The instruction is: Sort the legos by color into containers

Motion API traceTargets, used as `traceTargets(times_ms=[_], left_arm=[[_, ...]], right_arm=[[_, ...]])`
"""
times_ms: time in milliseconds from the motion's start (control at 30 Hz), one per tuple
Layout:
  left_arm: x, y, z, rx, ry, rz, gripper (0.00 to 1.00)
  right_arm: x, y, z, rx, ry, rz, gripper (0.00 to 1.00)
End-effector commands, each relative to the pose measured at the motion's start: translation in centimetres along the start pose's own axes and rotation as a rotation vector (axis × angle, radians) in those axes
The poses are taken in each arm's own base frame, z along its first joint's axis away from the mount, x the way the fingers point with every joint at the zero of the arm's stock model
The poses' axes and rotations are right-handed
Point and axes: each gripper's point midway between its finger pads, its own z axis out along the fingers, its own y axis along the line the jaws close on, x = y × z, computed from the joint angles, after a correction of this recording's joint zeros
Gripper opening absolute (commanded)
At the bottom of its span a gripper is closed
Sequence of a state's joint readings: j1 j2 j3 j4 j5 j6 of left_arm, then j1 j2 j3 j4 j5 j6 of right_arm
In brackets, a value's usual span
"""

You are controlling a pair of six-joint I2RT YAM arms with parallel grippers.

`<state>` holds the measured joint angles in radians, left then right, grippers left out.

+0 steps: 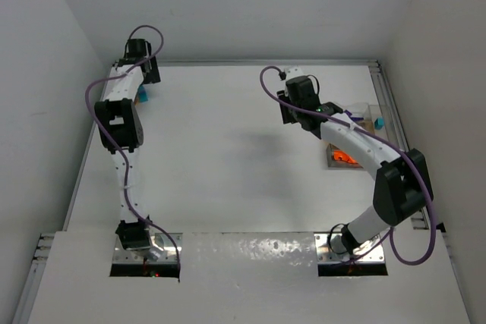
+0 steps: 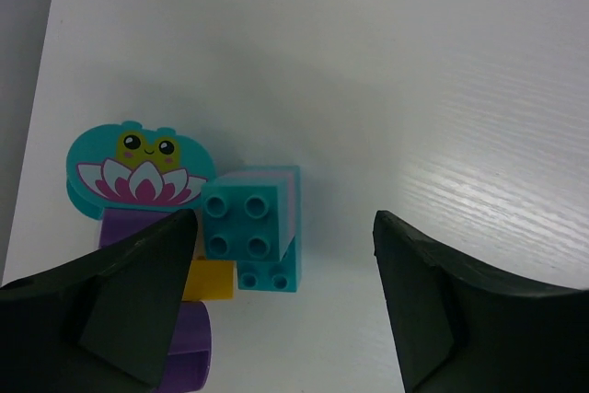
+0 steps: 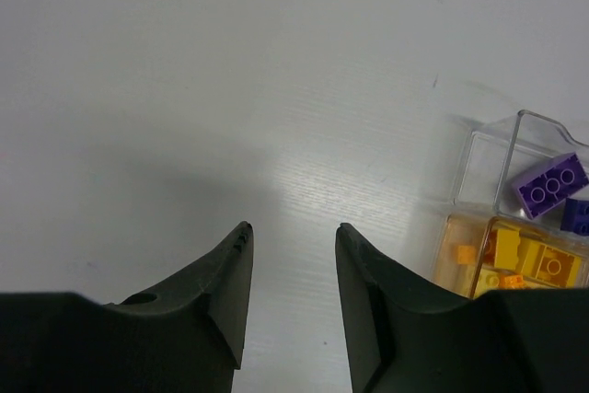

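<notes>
A cluster of legos lies at the table's far left corner, seen as a teal speck (image 1: 142,96) from above. In the left wrist view a teal 2x2 brick (image 2: 244,218) sits on a longer teal brick (image 2: 269,275). Beside them are a teal frog-and-lotus piece (image 2: 138,167), a yellow brick (image 2: 207,280) and a purple piece (image 2: 189,356). My left gripper (image 2: 285,218) hovers open over them, holding nothing. My right gripper (image 3: 293,227) is open over bare table, left of the clear containers (image 3: 515,135), which hold purple legos (image 3: 549,183) and yellow legos (image 3: 525,260).
From above, the containers (image 1: 363,111) stand at the right edge of the table, with orange bricks (image 1: 343,158) in the near bin and a teal one (image 1: 377,121) further back. White walls close in the table on the left, back and right.
</notes>
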<state>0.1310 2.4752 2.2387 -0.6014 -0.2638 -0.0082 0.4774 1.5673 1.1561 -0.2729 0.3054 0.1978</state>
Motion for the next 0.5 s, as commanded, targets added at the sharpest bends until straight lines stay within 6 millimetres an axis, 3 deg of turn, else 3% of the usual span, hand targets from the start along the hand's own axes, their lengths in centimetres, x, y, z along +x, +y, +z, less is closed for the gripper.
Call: traceTargets(times_ms=[0, 100, 333, 467], left_arm=[[-3.6, 1.7, -0.2, -0.068, -0.108, -0.062, 0.74], [-3.3, 1.8, 0.1, -0.077, -0.103, -0.064, 0.71], [-1.6, 1.3, 0.5, -0.056, -0.056, -0.070, 0.45], [-0.9, 1.2, 0.9, -0.052, -0.040, -0.068, 0.45]], right_arm=[[-1.9, 0.0, -0.6, -0.013, -0.036, 0.001, 0.41], [-1.7, -0.1, -0.7, -0.009, -0.030, -0.004, 0.41], [-1.9, -0.1, -0.7, -0.011, -0.034, -0.019, 0.41], [-2.2, -0.4, -0.8, 0.003, -0.041, -0.034, 0.41]])
